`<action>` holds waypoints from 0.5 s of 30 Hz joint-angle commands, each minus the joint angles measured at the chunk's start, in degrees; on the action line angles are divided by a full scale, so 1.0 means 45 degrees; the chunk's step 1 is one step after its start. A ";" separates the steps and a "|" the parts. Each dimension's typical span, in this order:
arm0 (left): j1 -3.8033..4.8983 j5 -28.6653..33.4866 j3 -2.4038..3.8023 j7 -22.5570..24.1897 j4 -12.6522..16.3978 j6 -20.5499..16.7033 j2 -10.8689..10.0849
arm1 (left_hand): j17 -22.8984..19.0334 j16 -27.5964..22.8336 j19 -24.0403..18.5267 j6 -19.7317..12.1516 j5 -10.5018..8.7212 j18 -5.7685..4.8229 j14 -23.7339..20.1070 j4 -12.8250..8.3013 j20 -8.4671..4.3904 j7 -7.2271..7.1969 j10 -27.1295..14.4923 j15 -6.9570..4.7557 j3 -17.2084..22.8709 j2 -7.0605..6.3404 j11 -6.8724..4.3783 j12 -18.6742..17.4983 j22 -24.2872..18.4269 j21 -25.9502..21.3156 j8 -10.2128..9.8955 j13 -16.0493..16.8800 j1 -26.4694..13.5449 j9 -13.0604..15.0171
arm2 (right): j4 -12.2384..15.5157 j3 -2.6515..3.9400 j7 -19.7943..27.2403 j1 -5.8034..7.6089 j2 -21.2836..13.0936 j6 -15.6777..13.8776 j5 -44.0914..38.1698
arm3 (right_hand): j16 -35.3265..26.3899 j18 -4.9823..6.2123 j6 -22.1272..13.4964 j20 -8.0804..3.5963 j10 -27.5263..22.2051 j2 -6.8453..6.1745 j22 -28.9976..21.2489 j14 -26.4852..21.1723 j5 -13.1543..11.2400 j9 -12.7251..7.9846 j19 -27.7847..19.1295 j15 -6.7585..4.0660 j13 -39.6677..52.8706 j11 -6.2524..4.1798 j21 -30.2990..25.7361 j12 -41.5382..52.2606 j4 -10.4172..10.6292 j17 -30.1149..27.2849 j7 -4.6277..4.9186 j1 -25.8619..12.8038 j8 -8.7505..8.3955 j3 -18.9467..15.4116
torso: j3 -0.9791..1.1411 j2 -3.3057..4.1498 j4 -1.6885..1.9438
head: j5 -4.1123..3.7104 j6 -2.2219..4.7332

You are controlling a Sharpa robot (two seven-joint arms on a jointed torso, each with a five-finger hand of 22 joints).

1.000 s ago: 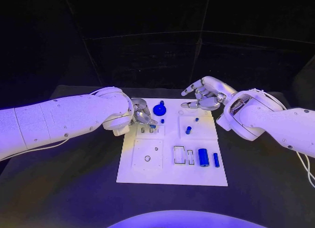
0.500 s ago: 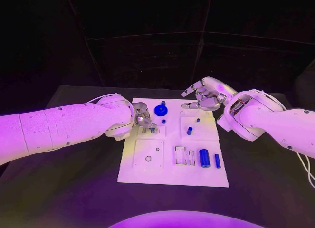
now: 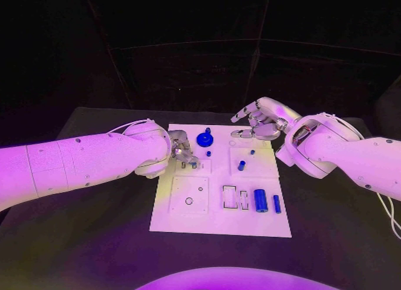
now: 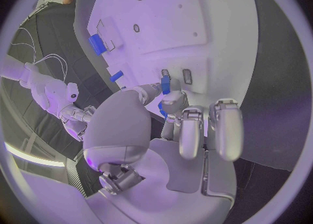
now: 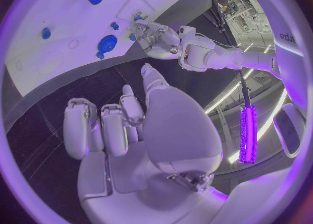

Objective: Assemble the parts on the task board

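1. Two hands work at the far end of the board [image 3: 219,225], a flat white plate lying on the dark worktop [image 3: 95,241].
2. Left hand [image 3: 181,152] sits over the board's far-left corner and pinches a small blue peg [image 4: 165,84] between thumb and a fingertip; in the left wrist view the peg points at a pair of small rectangular slots [image 4: 176,75].
3. Right hand [image 3: 263,124] hovers off the board's far-right corner, fingers curled and apart, holding nothing.
4. Risk, as a judgement: the peg is slim and held only at its tip, so a slight tilt could jam it on a slot edge or let it slip from the pinch. The hand leaves the slots in view of the head camera, which makes alignment easier to check.
5. Second risk: the knob [image 3: 204,140] stands just beside the left hand; a sideways drift could knock it.
6. Shapes and materials: parts look like smooth hard plastic. The knob is round and toothed; a cylinder [image 3: 259,200] and a thinner bar [image 3: 276,203] lie near the near-right recesses. The board is rigid, with shallow square pockets. Hands are polished metal.
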 commanded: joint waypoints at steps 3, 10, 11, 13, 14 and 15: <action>-0.0019 -0.0227 0.0002 -0.0136 -0.0033 0.0314 0.0035 | 0.3353 0.0039 0.0134 -0.0013 0.0062 -0.0086 0.1345 -0.1932 -0.0015 -0.0074 0.0084 -0.0023 0.1987 0.0114 0.0016 0.0072 0.0838 -0.0052 0.0076 0.0025 -0.0034 0.0025 | -0.0004 0.0010 0.0060 0.0027 0.0023 0.0073 0.0016 | -0.0061 0.0003 0.0062 0.0003 0.0034 0.0089 0.0380 0.0794 0.0066 -0.0001 -0.0077 -0.0121 -0.0007 -0.0036 -0.0050 0.0033 0.0003 0.1110 0.0014 0.0032 0.0084 -0.0053 | 0.0012 -0.0004 -0.0004 | -0.0013 -0.0033; -0.0025 -0.0227 -0.0001 -0.0145 -0.0030 0.0588 0.0050 | 0.3353 0.0039 0.0130 -0.0006 0.0053 -0.0083 0.1345 -0.1939 -0.0016 -0.0080 0.0087 -0.0023 0.1989 0.0105 0.0015 0.0073 0.0830 -0.0060 0.0099 0.0021 -0.0076 0.0041 | -0.0030 0.0010 0.0068 0.0026 0.0053 0.0091 0.0016 | -0.0066 0.0005 0.0069 0.0002 0.0042 0.0097 0.0373 0.0792 0.0068 0.0000 -0.0081 -0.0122 0.0002 -0.0037 -0.0054 0.0044 0.0005 0.1104 0.0012 0.0031 0.0090 -0.0055 | 0.0012 -0.0013 -0.0005 | -0.0017 -0.0068; -0.0026 -0.0227 -0.0002 -0.0133 -0.0025 0.0625 0.0049 | 0.3353 0.0039 0.0129 -0.0003 0.0049 -0.0083 0.1345 -0.1941 -0.0016 -0.0081 0.0087 -0.0023 0.1987 0.0100 0.0014 0.0072 0.0829 -0.0060 0.0107 0.0017 -0.0090 0.0046 | -0.0033 0.0010 0.0068 0.0026 0.0056 0.0084 0.0016 | -0.0066 0.0005 0.0069 0.0002 0.0042 0.0097 0.0373 0.0792 0.0068 0.0000 -0.0081 -0.0122 0.0002 -0.0037 -0.0054 0.0044 0.0005 0.1104 0.0012 0.0031 0.0090 -0.0055 | 0.0015 -0.0012 -0.0006 | -0.0021 -0.0065; -0.0027 -0.0227 -0.0003 -0.0105 -0.0008 0.0669 0.0041 | 0.3353 0.0039 0.0124 -0.0002 0.0044 -0.0081 0.1345 -0.1945 -0.0016 -0.0083 0.0087 -0.0023 0.1984 0.0095 0.0013 0.0071 0.0818 -0.0069 0.0115 0.0014 -0.0104 0.0051 | -0.0037 0.0010 0.0071 0.0026 0.0063 0.0068 0.0016 | -0.0067 0.0006 0.0071 0.0002 0.0041 0.0098 0.0369 0.0792 0.0069 0.0000 -0.0084 -0.0123 0.0001 -0.0037 -0.0056 0.0043 0.0005 0.1102 0.0011 0.0031 0.0091 -0.0056 | 0.0017 -0.0003 -0.0004 | -0.0070 -0.0057; -0.0028 -0.0227 -0.0004 -0.0090 0.0001 0.0685 0.0034 | 0.3353 0.0039 0.0124 -0.0002 0.0044 -0.0081 0.1345 -0.1945 -0.0016 -0.0083 0.0087 -0.0023 0.1984 0.0095 0.0013 0.0071 0.0818 -0.0069 0.0115 0.0014 -0.0104 0.0051 | -0.0040 0.0010 0.0074 0.0026 0.0068 0.0065 0.0016 | -0.0070 0.0009 0.0076 0.0000 0.0041 0.0102 0.0354 0.0791 0.0070 0.0001 -0.0094 -0.0124 -0.0001 -0.0038 -0.0063 0.0043 0.0007 0.1098 0.0010 0.0029 0.0095 -0.0058 | 0.0012 0.0002 -0.0003 | -0.0076 -0.0055; -0.0028 -0.0227 -0.0004 -0.0083 0.0005 0.0694 0.0030 | 0.3353 0.0039 0.0124 -0.0002 0.0044 -0.0081 0.1345 -0.1945 -0.0016 -0.0083 0.0087 -0.0023 0.1984 0.0095 0.0013 0.0071 0.0818 -0.0069 0.0115 0.0014 -0.0104 0.0051 | -0.0042 0.0010 0.0075 0.0026 0.0072 0.0066 0.0016 | -0.0070 0.0009 0.0076 0.0000 0.0041 0.0102 0.0354 0.0791 0.0070 0.0001 -0.0094 -0.0124 -0.0001 -0.0038 -0.0063 0.0043 0.0007 0.1098 0.0010 0.0029 0.0095 -0.0058 | 0.0008 0.0002 -0.0003 | -0.0079 -0.0053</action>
